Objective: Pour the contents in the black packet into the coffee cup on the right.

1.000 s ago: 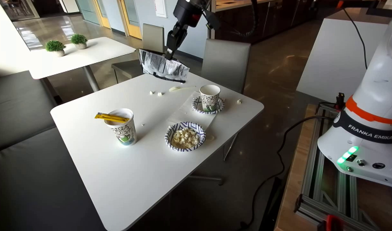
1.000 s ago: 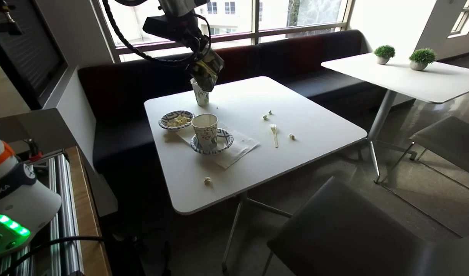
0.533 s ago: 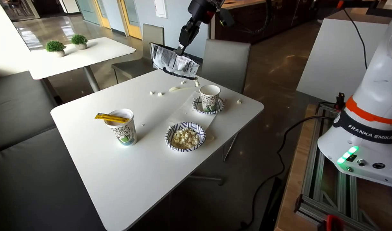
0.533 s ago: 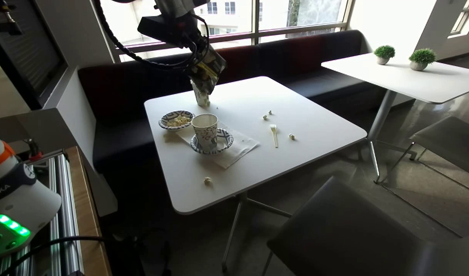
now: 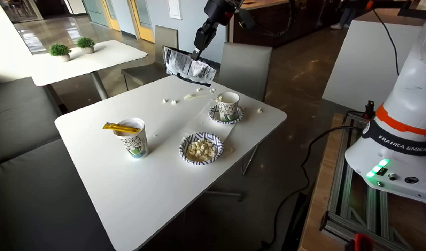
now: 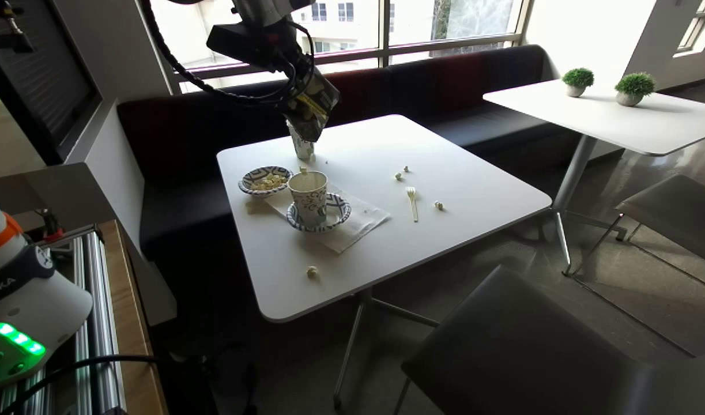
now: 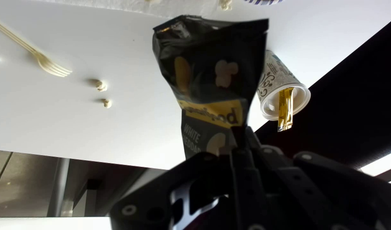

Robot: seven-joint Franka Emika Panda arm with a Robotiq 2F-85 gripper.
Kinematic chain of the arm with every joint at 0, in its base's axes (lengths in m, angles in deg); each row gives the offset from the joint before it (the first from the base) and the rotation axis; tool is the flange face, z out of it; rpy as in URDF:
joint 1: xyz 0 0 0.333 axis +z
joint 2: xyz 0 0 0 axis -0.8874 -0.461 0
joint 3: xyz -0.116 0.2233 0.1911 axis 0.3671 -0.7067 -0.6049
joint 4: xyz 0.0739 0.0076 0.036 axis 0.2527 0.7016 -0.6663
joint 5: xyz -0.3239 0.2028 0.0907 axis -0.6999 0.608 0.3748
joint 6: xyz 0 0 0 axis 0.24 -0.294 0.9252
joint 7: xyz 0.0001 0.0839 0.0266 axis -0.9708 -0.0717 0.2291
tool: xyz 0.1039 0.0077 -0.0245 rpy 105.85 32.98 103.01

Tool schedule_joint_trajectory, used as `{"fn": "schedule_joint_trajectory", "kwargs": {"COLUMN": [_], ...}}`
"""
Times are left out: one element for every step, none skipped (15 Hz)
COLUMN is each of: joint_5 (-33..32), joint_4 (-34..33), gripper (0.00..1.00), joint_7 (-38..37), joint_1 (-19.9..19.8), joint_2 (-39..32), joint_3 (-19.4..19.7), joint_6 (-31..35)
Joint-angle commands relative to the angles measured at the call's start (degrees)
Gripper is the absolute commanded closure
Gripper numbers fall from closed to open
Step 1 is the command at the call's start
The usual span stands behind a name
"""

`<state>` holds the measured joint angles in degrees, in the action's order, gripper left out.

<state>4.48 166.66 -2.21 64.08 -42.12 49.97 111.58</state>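
My gripper (image 5: 195,55) is shut on the black packet and holds it tilted above the table. In an exterior view the packet's grey-white printed back (image 5: 190,68) shows, its low corner pointing at the coffee cup (image 5: 229,108). The packet's black front with a yellow band also shows in an exterior view (image 6: 313,109) and in the wrist view (image 7: 211,70). The white patterned coffee cup stands upright in a patterned saucer (image 5: 239,118), apart from the packet. A popcorn piece (image 5: 218,99) is at the cup's rim, seemingly in the air. The cup's inside bottom is hidden.
A taller cup (image 5: 136,143) holds a yellow packet (image 5: 122,128). A patterned bowl (image 5: 182,153) holds popcorn. A fork (image 6: 412,204), a napkin (image 6: 358,225) and several loose popcorn pieces lie on the table. A chair (image 5: 246,66) stands behind it.
The gripper and packet moved right toward the coffee cup in an exterior view, then stayed nearly still. Popcorn has dropped from the packet's low corner, one piece toward the cup's rim.
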Motion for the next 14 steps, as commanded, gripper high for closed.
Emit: {"fn": "schedule_joint_trajectory", "kwargs": {"joint_5": [0.00, 0.00, 0.00, 0.00, 0.34, 0.75, 0.91, 1.49, 1.64, 1.72, 2.01, 2.50, 3.41, 4.99], "joint_4": [0.00, 0.00, 0.00, 0.00, 0.01, -0.03, -0.03, -0.07, 0.00, 0.23, 0.26, 0.35, 0.32, 0.36], "gripper": [0.99, 0.99, 0.99, 0.99, 1.00, 1.00, 1.00, 1.00, 1.00, 1.00, 1.00, 1.00, 1.00, 1.00], "joint_7": [0.00, 0.00, 0.00, 0.00, 0.17, 0.29, 0.46, 1.00, 1.00, 0.88, 1.02, 1.39, 1.99, 3.31], "joint_1": [0.00, 0.00, 0.00, 0.00, -0.11, -0.18, -0.25, -0.19, -0.29, -0.44, -0.46, -0.44, -0.27, 0.05], "joint_2": [0.00, 0.00, 0.00, 0.00, 0.04, 0.06, 0.20, 0.29, 0.43, 0.68, 0.96, 1.17, 1.31, 1.58], "joint_3": [0.00, 0.00, 0.00, 0.00, 0.30, 0.57, 0.90, 1.30, 1.72, 2.15, 2.66, 3.14, 3.78, 4.60], "joint_6": [0.00, 0.00, 0.00, 0.00, -0.42, -0.67, -1.27, -1.37, -1.51, -1.35, -2.20, -2.54, -3.09, -4.04]}}
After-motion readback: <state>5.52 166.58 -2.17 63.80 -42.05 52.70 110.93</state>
